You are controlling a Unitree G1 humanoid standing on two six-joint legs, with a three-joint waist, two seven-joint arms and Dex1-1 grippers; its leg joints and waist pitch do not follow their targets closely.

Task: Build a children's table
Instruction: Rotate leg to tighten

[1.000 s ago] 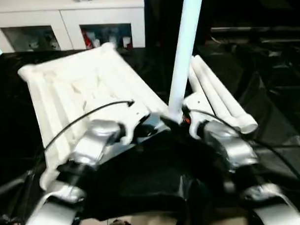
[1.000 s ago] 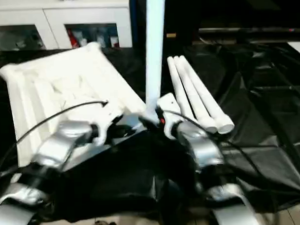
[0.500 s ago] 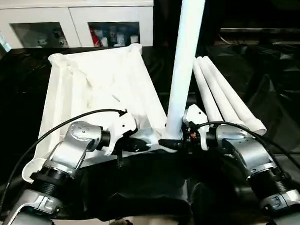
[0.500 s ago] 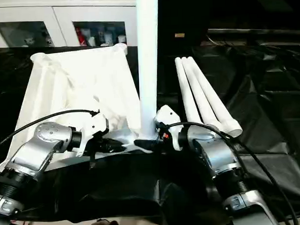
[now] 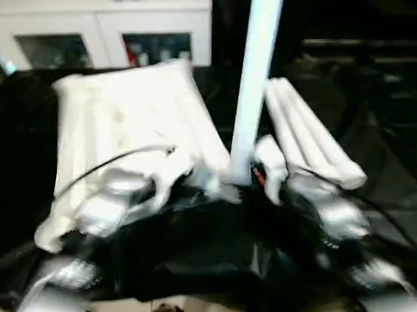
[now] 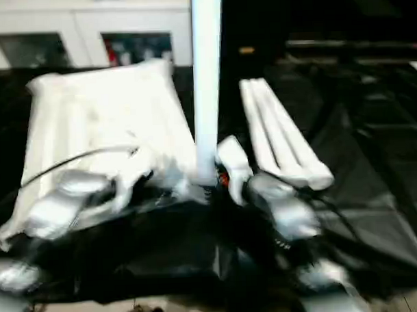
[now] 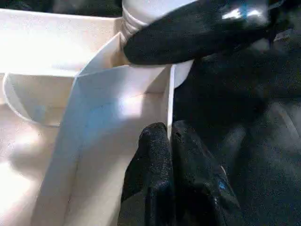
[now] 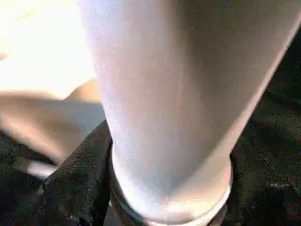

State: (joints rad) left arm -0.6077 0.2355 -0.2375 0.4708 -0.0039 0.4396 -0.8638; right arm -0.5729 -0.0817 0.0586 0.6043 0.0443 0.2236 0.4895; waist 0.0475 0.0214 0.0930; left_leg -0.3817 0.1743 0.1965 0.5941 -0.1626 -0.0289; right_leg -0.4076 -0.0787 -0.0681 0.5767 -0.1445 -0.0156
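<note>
The tabletop (image 5: pixel 125 125) lies upside down on the left half of the black-covered counter (image 5: pixel 394 184), ribs up, in front of a white cabinet (image 5: pixel 94 30) at the far edge. The left gripper (image 7: pixel 169 141) sits at the top's near right corner, its jaws narrow and pinched on a thin rib wall there, which steadies the top. Just to the right, one leg (image 5: pixel 254 93) stands upright with its lower end at the corner socket (image 7: pixel 141 61). The right gripper (image 8: pixel 113 188) holds that leg low down, jaws closed around the tube close to its end. Further right, the three spare legs (image 5: pixel 311 145) lie side by side on the counter, touching one another, angled toward the near right.

The step in hand looks like seating the first leg in its socket. Whether it is fully home I cannot tell. The next move probably calls for a straight downward push or twist on the leg while the left gripper keeps the top from sliding.
</note>
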